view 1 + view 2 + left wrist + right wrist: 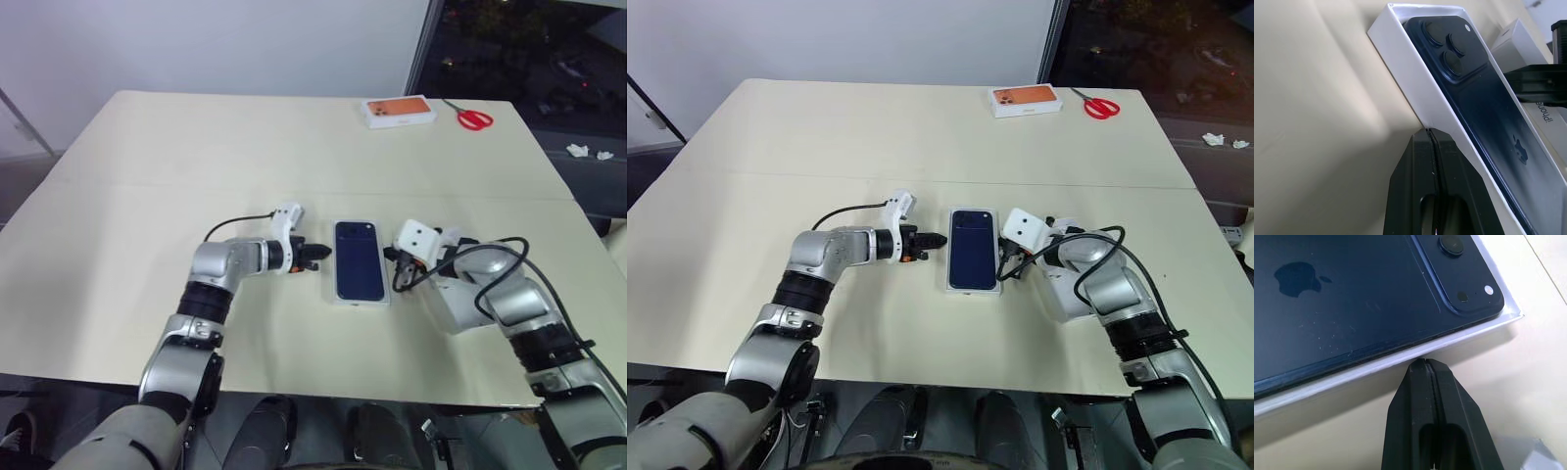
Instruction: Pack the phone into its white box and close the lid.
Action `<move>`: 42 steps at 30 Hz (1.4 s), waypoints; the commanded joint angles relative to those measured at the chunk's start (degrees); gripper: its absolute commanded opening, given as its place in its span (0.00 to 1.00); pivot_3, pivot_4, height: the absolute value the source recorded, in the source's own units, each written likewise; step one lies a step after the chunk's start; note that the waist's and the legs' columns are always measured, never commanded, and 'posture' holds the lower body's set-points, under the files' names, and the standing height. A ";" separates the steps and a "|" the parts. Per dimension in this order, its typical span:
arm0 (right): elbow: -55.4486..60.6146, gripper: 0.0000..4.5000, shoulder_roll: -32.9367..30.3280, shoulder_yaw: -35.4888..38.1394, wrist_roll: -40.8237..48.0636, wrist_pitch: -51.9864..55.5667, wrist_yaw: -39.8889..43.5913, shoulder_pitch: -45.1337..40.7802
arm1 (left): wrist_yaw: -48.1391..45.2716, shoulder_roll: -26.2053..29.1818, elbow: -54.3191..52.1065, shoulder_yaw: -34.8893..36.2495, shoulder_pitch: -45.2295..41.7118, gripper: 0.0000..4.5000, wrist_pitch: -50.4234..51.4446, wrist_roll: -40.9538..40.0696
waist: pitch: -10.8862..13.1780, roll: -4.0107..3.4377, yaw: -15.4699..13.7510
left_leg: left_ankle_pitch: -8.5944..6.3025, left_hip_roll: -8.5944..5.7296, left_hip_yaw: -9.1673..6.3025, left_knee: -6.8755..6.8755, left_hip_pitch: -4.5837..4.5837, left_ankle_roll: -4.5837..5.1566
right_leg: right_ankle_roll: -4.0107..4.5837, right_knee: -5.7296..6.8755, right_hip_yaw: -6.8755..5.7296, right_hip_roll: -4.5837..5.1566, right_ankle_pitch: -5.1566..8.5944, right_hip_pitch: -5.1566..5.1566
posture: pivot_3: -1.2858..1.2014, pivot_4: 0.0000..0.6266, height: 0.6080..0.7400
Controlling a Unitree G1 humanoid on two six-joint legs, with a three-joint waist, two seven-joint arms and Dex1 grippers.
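phone [359,259] lies in white box [1415,93] on beige table [196,157].

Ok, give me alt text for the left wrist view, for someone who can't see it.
A dark navy phone lies back-up inside a shallow white box on a beige table. The left gripper, fingers shut, points at the box's side wall.

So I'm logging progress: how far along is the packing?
Done: the phone lies back-up inside the white box. In hand: nothing; the left tool and the right tool are both shut, each at a long side of the box. Left: fitting the lid, which I can't pick out here.
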State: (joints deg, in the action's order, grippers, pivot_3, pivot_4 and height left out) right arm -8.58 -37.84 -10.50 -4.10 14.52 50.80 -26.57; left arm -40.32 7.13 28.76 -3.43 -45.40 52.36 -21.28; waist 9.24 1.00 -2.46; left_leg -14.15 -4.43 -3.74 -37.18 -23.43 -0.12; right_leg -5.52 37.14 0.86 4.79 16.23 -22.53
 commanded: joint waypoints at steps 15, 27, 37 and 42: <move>-0.85 0.00 -3.54 3.03 1.58 -0.31 1.85 0.90 | -5.52 -8.46 14.05 -2.52 -7.77 0.01 -7.64 5.87 | 0.02 0.03 0.34 | -0.02 -0.01 -0.01 -0.01 0.01 0.04 | -0.03 -0.02 -0.09 0.01 0.00 0.00 | 0.52 0.24 1.00; 5.55 0.00 -1.85 1.64 3.38 3.26 5.34 2.56 | -5.89 -5.07 3.30 -2.67 -2.60 0.01 -2.34 5.55 | 0.02 0.02 2.34 | -0.02 0.21 0.00 0.09 0.03 0.03 | -0.03 0.06 -0.02 -0.11 0.00 -0.11 | 0.52 0.24 1.00; 9.37 0.00 -0.83 1.04 4.11 6.02 6.52 3.35 | -3.72 -4.06 -7.51 -2.52 1.79 0.01 3.37 4.78 | 0.02 0.02 2.39 | -0.02 0.24 0.01 0.10 0.03 0.01 | -0.03 0.07 0.06 -0.11 0.00 -0.15 | 0.52 0.24 1.00; 11.59 0.00 -0.67 0.94 4.47 7.48 6.66 4.43 | -3.12 -3.46 -11.46 -2.47 3.78 0.01 5.22 4.45 | 0.02 0.01 2.42 | -0.02 0.24 0.01 0.12 0.02 0.01 | -0.03 0.07 0.08 -0.11 0.00 -0.16 | 0.52 0.24 1.00</move>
State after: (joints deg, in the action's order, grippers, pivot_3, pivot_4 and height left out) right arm -0.39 -40.03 -7.53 -1.91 22.72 55.84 -22.06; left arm -43.10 4.80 19.27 -3.83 -41.78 57.01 -14.81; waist 9.26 1.01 -0.04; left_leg -14.17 -4.19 -3.73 -37.07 -23.40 -0.11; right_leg -5.55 37.21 0.94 4.68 16.23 -22.69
